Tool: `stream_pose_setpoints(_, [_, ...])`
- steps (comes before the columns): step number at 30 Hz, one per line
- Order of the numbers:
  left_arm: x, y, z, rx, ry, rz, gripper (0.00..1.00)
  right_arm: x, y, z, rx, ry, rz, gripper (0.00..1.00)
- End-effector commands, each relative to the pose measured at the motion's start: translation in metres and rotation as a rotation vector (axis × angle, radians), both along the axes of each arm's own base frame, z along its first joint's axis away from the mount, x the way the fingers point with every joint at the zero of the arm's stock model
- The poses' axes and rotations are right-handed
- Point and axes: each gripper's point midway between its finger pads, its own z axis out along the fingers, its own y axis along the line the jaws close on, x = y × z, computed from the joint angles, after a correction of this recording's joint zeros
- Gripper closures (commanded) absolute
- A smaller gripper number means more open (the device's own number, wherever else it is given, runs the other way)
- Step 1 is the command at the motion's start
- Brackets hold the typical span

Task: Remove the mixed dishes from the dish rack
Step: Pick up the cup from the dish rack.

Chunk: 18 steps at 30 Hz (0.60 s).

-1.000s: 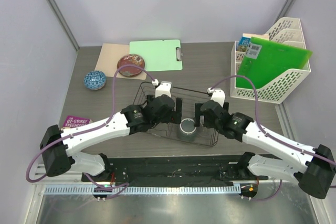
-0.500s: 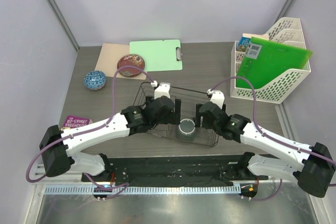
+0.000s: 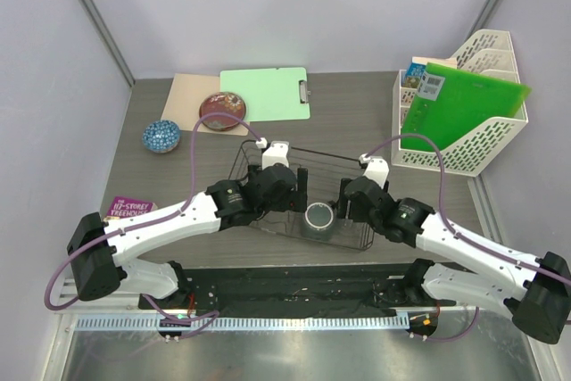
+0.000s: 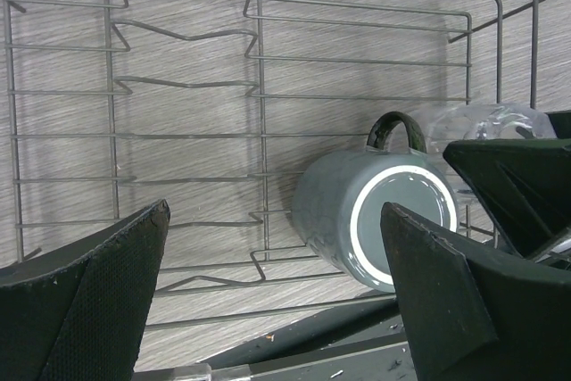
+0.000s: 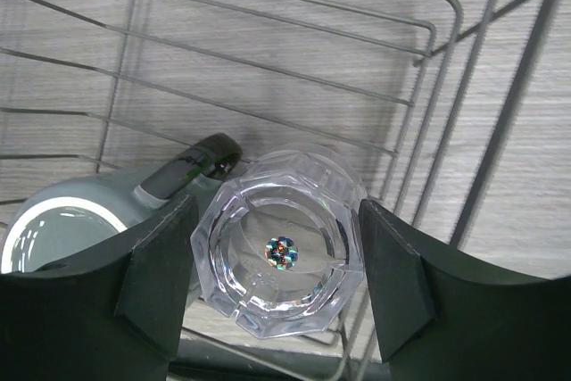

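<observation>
The dark wire dish rack (image 3: 312, 153) stands mid-table. A grey mug (image 3: 318, 219) stands upside down in it, its base facing up. A clear glass cup (image 5: 281, 252) sits beside the mug (image 5: 62, 229), at the rack's right end. My right gripper (image 3: 342, 207) (image 5: 277, 205) has a finger touching each side of the cup. My left gripper (image 3: 293, 195) (image 4: 275, 211) is open and empty over the rack floor, left of the mug. A red floral plate (image 3: 221, 106) and a blue patterned bowl (image 3: 161, 136) rest on the table. No large glass bowl is in view.
A tan mat (image 3: 186, 95) and a green clipboard (image 3: 266, 94) lie at the back left. A white mesh file holder (image 3: 473, 144) with a green folder (image 3: 464, 104) stands at the right. A purple book (image 3: 129, 209) lies at the left front.
My right gripper has moved a little down and inward onto the glass cup. The mug has hardly shifted, its pale base rim still showing from above. The left arm has barely moved.
</observation>
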Motion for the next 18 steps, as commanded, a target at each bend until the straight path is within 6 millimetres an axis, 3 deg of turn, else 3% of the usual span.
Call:
stream_pose_setpoints(1, [0.002,0.000,0.004,-0.019,-0.017,0.020,0.00,0.005,-0.007,0.031,-0.011,-0.050,-0.023,0.73])
stream_pose_setpoints(4, [0.004,0.004,0.011,-0.018,-0.036,0.033,0.00,0.009,-0.001,0.063,0.027,-0.096,0.005,0.80])
stream_pose_setpoints(10, [0.013,0.015,0.034,-0.035,-0.112,0.091,0.00,0.019,0.008,0.158,0.138,-0.263,0.047,0.95])
stream_pose_setpoints(11, [0.015,0.017,0.036,-0.043,-0.120,0.105,0.00,0.019,0.011,0.167,0.160,-0.281,0.056,0.99])
stream_pose_setpoints(15, [0.019,0.022,0.054,-0.171,-0.174,0.174,0.00,0.018,0.028,0.198,0.311,-0.365,0.103,0.99])
stream_pose_setpoints(16, [0.015,0.023,0.073,-0.267,-0.199,0.171,0.00,0.018,0.033,0.204,0.357,-0.384,0.114,0.99])
stream_pose_setpoints(17, [0.010,0.027,0.060,-0.291,-0.198,0.157,0.00,0.019,0.039,0.208,0.417,-0.416,0.120,0.99])
stream_pose_setpoints(18, [0.011,0.016,0.088,-0.453,-0.254,0.138,0.00,0.019,0.043,0.210,0.450,-0.425,0.130,0.99])
